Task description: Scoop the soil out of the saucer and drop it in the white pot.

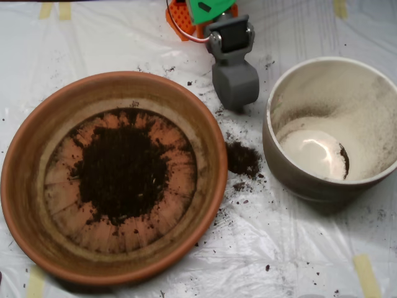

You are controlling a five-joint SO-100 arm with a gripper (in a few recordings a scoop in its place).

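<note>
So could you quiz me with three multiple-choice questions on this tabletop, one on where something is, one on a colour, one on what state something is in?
1. Where does the grey clamshell scoop hang?
A. Over the gap between the two vessels, near the top
B. Inside the orange dish
C. Inside the pale pot

2. What colour is the large round shallow clay saucer?
A. Blue
B. Terracotta orange
C. Black

3. How full is the deep off-white pot?
A. Brimful of soil
B. Half full
C. Nearly bare, with one dark smear

Answers: 1 A, the scoop sits above the plastic sheet between them. 2 B, its rim is orange. 3 C, its pale floor shows; the dark crumbly soil lies mostly in the saucer, with a spilled clump between.
</note>
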